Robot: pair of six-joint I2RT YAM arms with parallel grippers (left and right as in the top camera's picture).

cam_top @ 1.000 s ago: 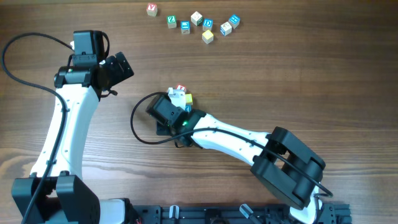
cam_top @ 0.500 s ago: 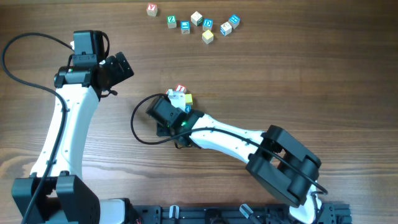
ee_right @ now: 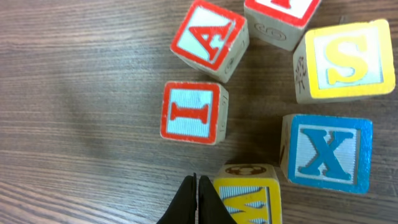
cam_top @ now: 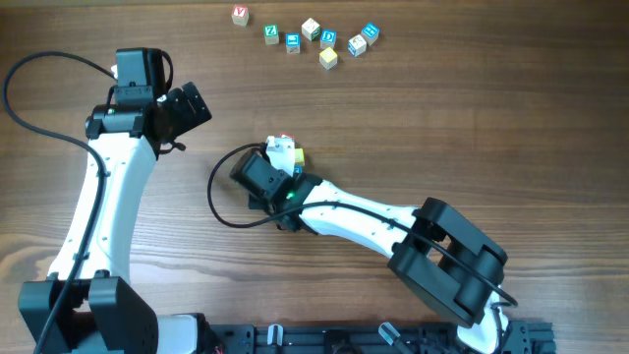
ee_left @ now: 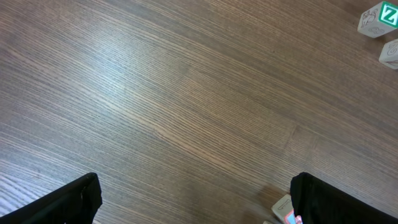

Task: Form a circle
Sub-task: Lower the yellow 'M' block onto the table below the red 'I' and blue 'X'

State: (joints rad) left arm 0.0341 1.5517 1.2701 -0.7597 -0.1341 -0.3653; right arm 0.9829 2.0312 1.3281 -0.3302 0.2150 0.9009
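While the circle (cam_top: 288, 149) of tiny wooden letter cubes (ee_right: 326, 152) lies just under the right gripper (ee_right: 197, 182), whose jaws are closed and empty, the left gripper (ee_left: 196, 202) gapes open well apart. The cubes look light, hard and likely to skid; pinch across flat opposite faces

1. My overhead camera looks straight down on the table (cam_top: 413, 118) from well back. It takes in the left arm (cam_top: 108, 197), the right arm (cam_top: 364, 216) and the loose cubes (cam_top: 310, 37) at the far edge.
2. My left wrist camera looks down past the left gripper (ee_left: 196, 177) at bare wood from some height; cubes clip its right side.
3. My right wrist camera sits very close over the circle (ee_right: 193, 112), with the right gripper (ee_right: 198, 186) at its bottom edge.
4. Overhead and right wrist share the circle (cam_top: 285, 146), half hidden from above.
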